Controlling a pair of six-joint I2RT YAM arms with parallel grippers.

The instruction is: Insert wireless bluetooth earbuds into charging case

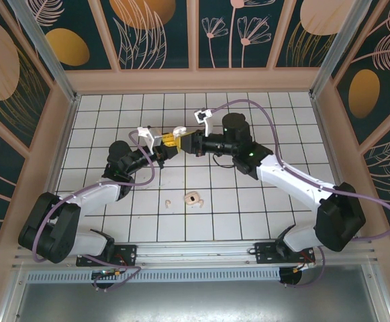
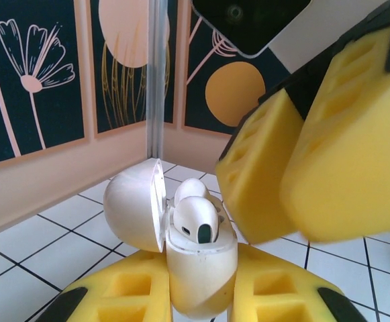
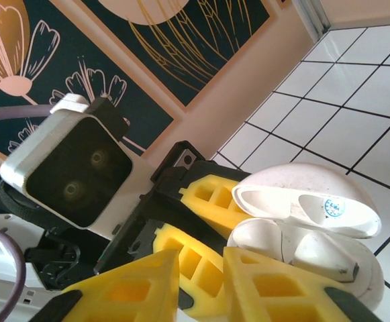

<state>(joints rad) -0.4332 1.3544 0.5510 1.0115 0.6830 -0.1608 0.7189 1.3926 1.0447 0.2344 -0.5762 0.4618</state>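
My left gripper (image 2: 200,298) clamps the base of the charging case (image 2: 201,268), whose lid is swung open. Both earbuds (image 2: 196,216) sit in its wells. My right gripper (image 3: 201,285) hangs just beside the case, jaws narrowly parted with nothing between them. Two small pale pieces (image 1: 193,198) lie on the tiled table (image 1: 282,221), well apart from the case.

The charging case (image 2: 201,268) is white plastic, smooth and shiny. The earbud (image 2: 196,216) sitting in it shines the same way. The yellow finger pads (image 2: 356,161) look like soft foam, dull, with square holes. The floor tiles (image 1: 262,114) are white and glossy. The rail (image 1: 201,276) is grey, ribbed metal. The wall frame (image 1: 195,79) looks like pale wood, but it may be painted.
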